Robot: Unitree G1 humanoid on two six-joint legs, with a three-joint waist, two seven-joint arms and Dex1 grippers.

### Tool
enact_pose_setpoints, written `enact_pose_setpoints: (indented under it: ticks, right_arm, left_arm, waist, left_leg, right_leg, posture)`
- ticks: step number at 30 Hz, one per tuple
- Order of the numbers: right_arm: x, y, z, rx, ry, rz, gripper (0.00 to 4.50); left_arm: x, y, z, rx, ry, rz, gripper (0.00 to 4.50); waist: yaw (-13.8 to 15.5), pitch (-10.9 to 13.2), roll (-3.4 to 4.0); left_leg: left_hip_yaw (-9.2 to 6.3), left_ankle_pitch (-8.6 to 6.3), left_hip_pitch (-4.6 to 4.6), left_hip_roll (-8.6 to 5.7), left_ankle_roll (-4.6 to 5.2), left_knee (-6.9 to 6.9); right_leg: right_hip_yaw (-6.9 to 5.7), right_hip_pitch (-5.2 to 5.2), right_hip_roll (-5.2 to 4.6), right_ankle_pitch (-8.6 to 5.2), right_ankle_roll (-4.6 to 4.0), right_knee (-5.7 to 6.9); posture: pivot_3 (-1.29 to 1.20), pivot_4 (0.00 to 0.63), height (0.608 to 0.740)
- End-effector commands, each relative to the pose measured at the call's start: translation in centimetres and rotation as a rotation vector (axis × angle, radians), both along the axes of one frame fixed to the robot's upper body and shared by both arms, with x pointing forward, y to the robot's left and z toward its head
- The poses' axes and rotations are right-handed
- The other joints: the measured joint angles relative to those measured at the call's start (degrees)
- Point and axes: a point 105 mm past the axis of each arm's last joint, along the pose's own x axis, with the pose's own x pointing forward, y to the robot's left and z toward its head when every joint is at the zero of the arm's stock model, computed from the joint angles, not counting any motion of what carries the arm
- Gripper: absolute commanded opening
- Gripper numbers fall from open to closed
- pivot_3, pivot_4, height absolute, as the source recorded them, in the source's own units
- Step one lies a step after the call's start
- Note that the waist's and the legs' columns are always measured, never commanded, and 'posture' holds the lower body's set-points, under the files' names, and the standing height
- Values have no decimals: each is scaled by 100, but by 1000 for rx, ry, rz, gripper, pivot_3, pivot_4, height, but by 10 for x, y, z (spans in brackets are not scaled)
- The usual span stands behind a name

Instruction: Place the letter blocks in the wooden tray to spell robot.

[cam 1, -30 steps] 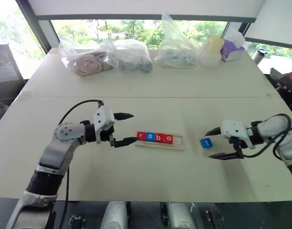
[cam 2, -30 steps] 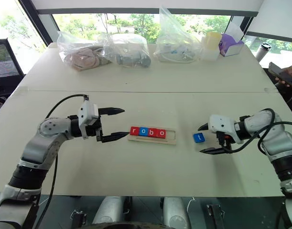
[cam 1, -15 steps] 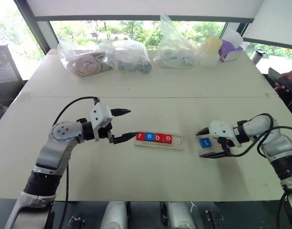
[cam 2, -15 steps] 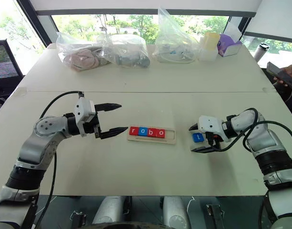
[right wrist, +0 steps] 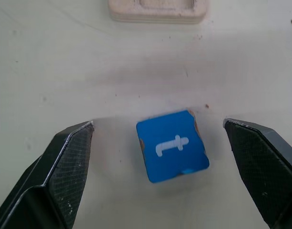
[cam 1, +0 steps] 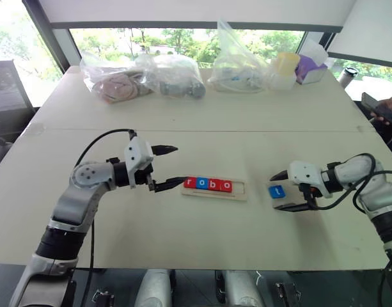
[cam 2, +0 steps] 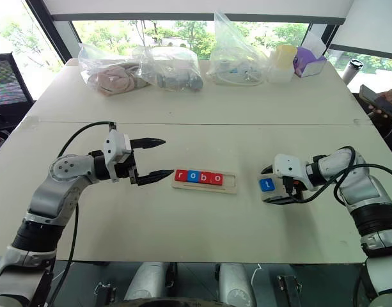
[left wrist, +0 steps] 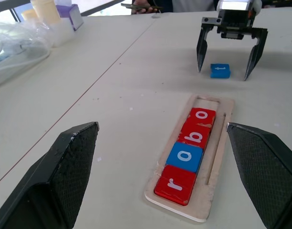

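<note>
The wooden tray [cam 1: 242, 188] lies at mid-table. In it, from its left end, sit a red r [cam 1: 190, 183], a blue o [cam 1: 201, 184], a red b [cam 1: 213, 185] and a red o [cam 1: 226, 186]. Its right end slot is bare. A blue t block [cam 1: 277, 190] lies flat on the table to the tray's right. My right gripper [right wrist: 158, 124] is open, low over the table, with one finger on each side of the t block [right wrist: 172, 145] and touching neither side. My left gripper [cam 1: 178, 165] hovers open just left of the tray, holding nothing.
Clear plastic bags [cam 1: 173, 73] with contents, a yellow-lidded container [cam 1: 286, 69] and a purple box [cam 1: 311, 64] line the table's far edge. A person's hand with a phone [cam 1: 381, 107] is at the right edge. A seam [cam 1: 247, 131] crosses the tabletop behind the tray.
</note>
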Motion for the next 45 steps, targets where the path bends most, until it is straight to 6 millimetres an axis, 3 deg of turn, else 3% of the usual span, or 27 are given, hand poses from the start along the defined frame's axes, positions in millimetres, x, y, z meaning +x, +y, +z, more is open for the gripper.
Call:
enact_pose_setpoints:
  ticks: [1,4,9,16,25,36,45]
  right_arm:
    - [0,-16,2,-51,1,-48,4463]
    - [0,-19,1,-43,17,-60,3499]
    - [4,-14,3,0,26,-69,1130]
    - [5,-3,17,43,1,-48,1100]
    - [-1,54,43,178,34,-27,1100]
    - [4,81,24,123,25,-8,1100]
    - [18,86,22,116,-3,-22,1100]
  left_arm:
    - [0,-5,10,-3,-49,-20,4500]
    - [1,-7,9,-8,-49,-20,4500]
    - [-1,-8,7,-15,-45,-14,4500]
    - [-3,-9,6,-19,-41,-12,4500]
    - [-3,-13,4,-29,-35,-16,4500]
    - [-9,-12,2,-17,-25,-37,4500]
    - [-11,-11,0,-17,-24,-30,4500]
  waist:
    - [0,0,0]
    - [-8,0,0]
    - [-17,0,0]
    - [-16,0,0]
    - [-13,0,1]
    - [-17,0,1]
    - [-4,0,1]
  left_leg:
    - [0,0,0,0,0,0]
    - [0,0,2,0,0,0]
    - [0,0,16,0,0,3]
    - [0,0,19,0,0,2]
    - [-3,0,18,3,0,-5]
    - [-2,0,15,2,0,-6]
    - [-2,0,13,2,0,-5]
  right_leg:
    - [0,0,0,0,0,0]
    - [0,2,1,0,0,0]
    - [0,14,1,1,-1,1]
    - [0,15,1,2,-3,2]
    - [-1,10,4,3,-3,6]
    - [-1,6,3,2,-3,4]
    - [-1,6,3,2,-3,4]
  posture:
    - [0,150,740]
    - [0,150,740]
    - [0,150,740]
    - [0,150,740]
    - [0,150,740]
    - [0,150,740]
    - [0,150,740]
